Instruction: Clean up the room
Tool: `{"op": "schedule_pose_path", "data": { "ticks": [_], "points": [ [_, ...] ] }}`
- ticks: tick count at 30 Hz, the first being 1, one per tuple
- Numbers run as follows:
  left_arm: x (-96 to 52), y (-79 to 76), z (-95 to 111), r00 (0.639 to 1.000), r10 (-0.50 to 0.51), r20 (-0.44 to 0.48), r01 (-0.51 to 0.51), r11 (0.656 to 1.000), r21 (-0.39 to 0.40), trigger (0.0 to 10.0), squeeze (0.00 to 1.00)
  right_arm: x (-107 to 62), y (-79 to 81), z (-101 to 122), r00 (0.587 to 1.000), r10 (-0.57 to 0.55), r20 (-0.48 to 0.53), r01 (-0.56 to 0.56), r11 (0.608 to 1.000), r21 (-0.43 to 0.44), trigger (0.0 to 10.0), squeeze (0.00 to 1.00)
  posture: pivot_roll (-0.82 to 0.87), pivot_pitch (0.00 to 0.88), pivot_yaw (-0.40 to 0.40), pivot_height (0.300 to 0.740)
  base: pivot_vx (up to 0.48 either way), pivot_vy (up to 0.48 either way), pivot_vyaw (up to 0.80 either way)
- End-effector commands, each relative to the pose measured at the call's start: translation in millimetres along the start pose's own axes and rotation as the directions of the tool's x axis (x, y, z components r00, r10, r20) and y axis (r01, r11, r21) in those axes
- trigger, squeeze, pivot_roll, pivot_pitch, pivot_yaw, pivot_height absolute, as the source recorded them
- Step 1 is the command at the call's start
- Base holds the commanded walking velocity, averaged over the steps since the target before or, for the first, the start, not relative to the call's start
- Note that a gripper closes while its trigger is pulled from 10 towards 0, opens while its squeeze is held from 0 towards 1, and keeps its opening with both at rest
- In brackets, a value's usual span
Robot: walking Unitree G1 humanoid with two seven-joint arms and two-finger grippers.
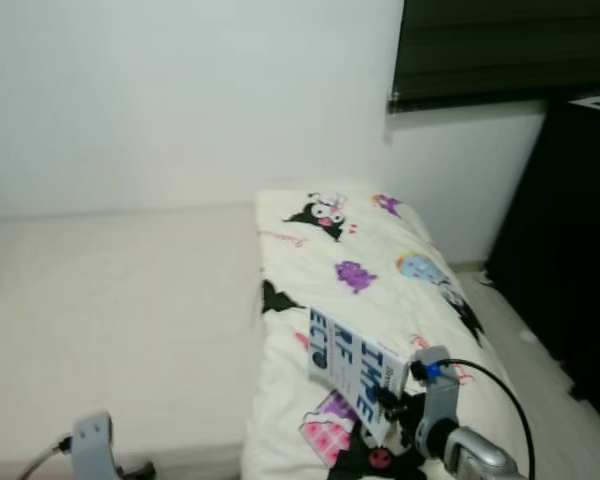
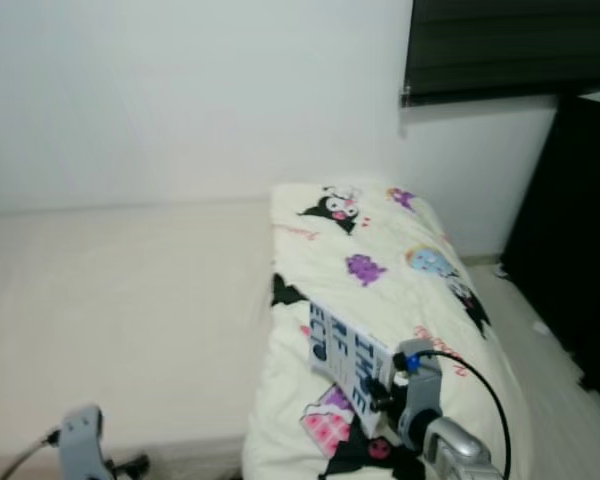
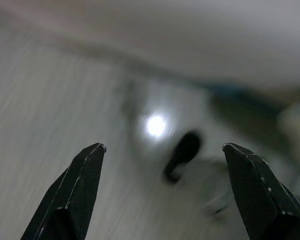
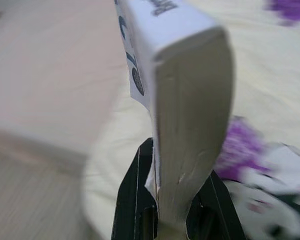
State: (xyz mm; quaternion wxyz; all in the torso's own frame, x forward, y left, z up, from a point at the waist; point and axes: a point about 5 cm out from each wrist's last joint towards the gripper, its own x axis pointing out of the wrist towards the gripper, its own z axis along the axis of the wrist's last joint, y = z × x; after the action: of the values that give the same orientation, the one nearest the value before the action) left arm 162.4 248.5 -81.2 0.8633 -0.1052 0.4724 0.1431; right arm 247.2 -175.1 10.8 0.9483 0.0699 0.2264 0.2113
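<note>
Right gripper clamps a book above the quilt's near edge; left gripper spread wide.

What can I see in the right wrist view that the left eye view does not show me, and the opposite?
Right wrist view: the book's page edge, thick and cream, pinched at its lower end between the right gripper's two black fingers, and its spine seen end-on.

Left eye view: the book's blue-lettered white cover, most of the cartoon-print blanket, the white wall, the dark window blind, the floor strip at right, and the left gripper's wrist low at left.

Both: the book held over the blanket, beside the plain cream bed surface.
</note>
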Motion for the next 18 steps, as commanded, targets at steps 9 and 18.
{"op": "schedule_pose_path", "data": {
  "ticks": [9, 18],
  "points": [
    [1.4, -16.4, -5, 0.999, -0.037, 0.001, 0.037, 0.990, 0.139, 10.0, 0.00, 12.4, 10.0, -4, 0.999, 0.038, 0.002, -0.038, 0.998, -0.060, 10.0, 0.00, -0.01, 0.000, -0.012, 0.740, 0.000, 0.000, 0.78],
    [1.4, -17.5, -6, 0.999, -0.050, -0.001, 0.050, 0.984, 0.172, 10.0, 0.00, 13.5, 9.8, -7, 0.999, 0.044, -0.002, -0.045, 0.996, -0.074, 10.0, 0.00, -0.01, 0.000, -0.014, 0.740, 0.000, 0.000, 0.78]
  ]
}}
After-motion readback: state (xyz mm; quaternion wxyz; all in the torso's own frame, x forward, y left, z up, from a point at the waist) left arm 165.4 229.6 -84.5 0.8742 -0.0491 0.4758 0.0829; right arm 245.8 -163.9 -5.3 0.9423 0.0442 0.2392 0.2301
